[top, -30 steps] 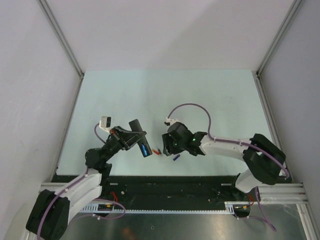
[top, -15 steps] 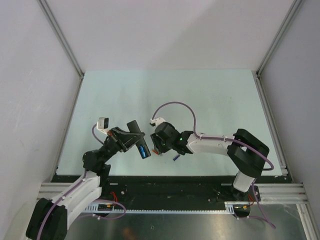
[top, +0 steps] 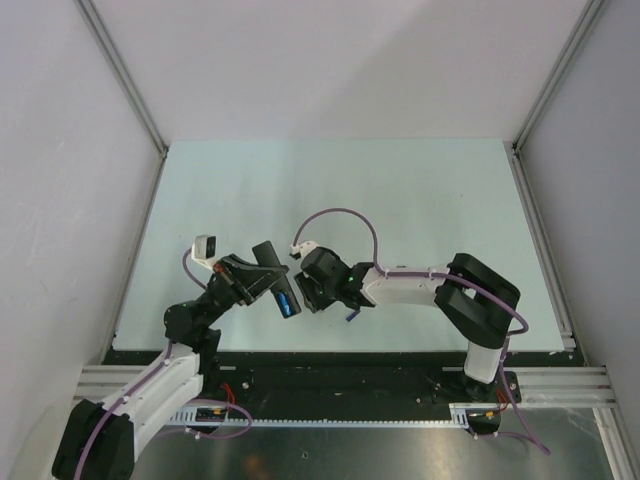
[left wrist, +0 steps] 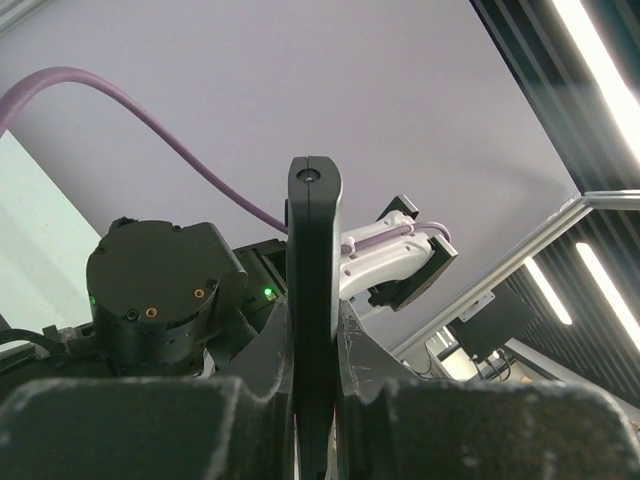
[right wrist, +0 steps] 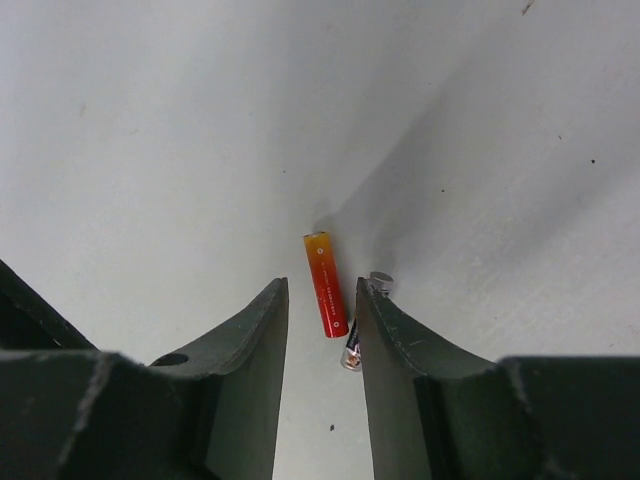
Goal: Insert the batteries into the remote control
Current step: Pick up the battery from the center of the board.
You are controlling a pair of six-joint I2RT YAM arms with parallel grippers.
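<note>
Pickup in progress: the right hand (right wrist: 320, 292) hovers over an orange battery (right wrist: 326, 285) lying on the counter (right wrist: 150, 120), its fingers apart and framing the battery without touching it. A second battery (right wrist: 351, 352) peeks from behind one finger. Close by, the left hand (left wrist: 315, 345) is clamped on the raised remote control (left wrist: 314, 250), where a blue battery (top: 287, 301) shows. The next move likely calls for lowering and squeezing.

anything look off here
Nothing damaged. The slim black plastic remote control is clamped edge-on in the left gripper; a red-orange cylindrical battery lies loose on the table between the right gripper's open jaws.
</note>
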